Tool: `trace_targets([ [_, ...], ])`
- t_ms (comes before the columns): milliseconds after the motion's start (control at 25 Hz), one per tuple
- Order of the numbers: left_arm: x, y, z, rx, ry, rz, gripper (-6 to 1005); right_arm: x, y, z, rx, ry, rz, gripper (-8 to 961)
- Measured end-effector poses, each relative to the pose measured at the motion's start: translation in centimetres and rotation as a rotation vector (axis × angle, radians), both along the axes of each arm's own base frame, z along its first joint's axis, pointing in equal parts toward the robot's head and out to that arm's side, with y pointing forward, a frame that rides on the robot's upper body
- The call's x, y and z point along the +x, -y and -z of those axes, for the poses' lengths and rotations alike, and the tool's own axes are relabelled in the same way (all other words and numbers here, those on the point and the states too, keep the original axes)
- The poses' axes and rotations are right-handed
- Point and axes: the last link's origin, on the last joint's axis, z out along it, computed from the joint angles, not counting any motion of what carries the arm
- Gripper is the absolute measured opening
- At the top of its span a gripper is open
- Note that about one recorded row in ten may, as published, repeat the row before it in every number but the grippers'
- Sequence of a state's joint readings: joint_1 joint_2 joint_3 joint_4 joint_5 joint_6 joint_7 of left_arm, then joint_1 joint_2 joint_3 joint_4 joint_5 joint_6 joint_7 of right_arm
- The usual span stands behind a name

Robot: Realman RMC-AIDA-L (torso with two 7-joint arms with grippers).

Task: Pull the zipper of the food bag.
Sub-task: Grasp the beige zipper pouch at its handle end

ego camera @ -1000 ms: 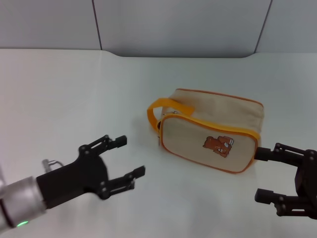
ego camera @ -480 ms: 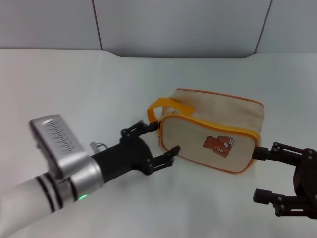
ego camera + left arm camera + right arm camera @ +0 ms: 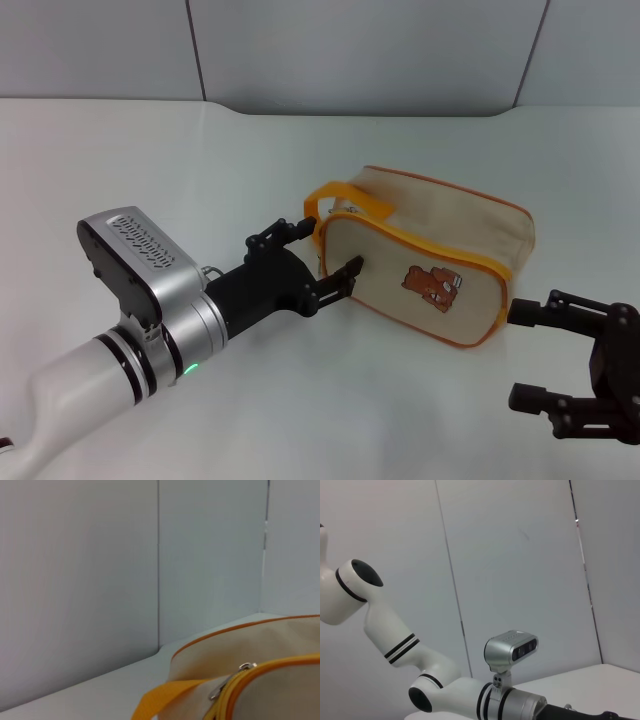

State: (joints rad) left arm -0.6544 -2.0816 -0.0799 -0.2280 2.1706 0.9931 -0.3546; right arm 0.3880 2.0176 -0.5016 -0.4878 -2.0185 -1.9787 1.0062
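The food bag (image 3: 440, 240) is a beige canvas box with orange piping and a brown bear picture (image 3: 432, 283), lying right of the table's middle. Its orange loop handle (image 3: 345, 196) is at its left end. My left gripper (image 3: 324, 250) is open, its fingers straddling the bag's left end just below the handle. The zipper's small metal pull (image 3: 219, 690) shows in the left wrist view beside the orange piping (image 3: 260, 669); in the head view the zipper shows by the handle, above the gripper. My right gripper (image 3: 516, 354) is open and empty, just right of the bag's near right corner.
The white table (image 3: 150, 170) extends around the bag, and a grey wall (image 3: 350, 50) stands behind its far edge. My left arm (image 3: 150, 330) reaches across the near left part of the table and also shows in the right wrist view (image 3: 510, 700).
My left gripper has moved right from the near left of the table to the bag's left end. The bag has shifted and turned slightly. The right gripper has stayed still.
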Motion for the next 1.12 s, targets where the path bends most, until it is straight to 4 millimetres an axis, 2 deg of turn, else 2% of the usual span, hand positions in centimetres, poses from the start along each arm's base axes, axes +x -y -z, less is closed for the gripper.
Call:
trace_targets([
  [200,-0.1,0.0,0.1,0.015,-0.032,0.016,810,-0.2,-0.1,0.0,-0.002,-0.003,-0.007,836],
  [400,0.9,0.3,0.8,0.002,-0.051,0.079,810,-0.2,-0.2,0.0,-0.002,-0.003,-0.010,837],
  [520,1.5,0.5,1.2,-0.005,-0.061,0.107,763,-0.2,-0.2,0.0,-0.002,-0.003,-0.010,836],
  [840,1.6,-0.9,1.5,0.001,-0.107,0.045,639,-0.2,-0.2,0.0,0.001,-0.004,-0.009,836],
  [1080,1.6,-0.9,1.6,0.004,-0.102,0.026,413,-0.2,-0.2,-0.1,0.007,-0.007,-0.007,837],
  [1120,1.7,-0.8,1.6,0.007,-0.099,0.032,318,-0.2,-0.2,-0.1,0.007,-0.007,-0.007,837],
])
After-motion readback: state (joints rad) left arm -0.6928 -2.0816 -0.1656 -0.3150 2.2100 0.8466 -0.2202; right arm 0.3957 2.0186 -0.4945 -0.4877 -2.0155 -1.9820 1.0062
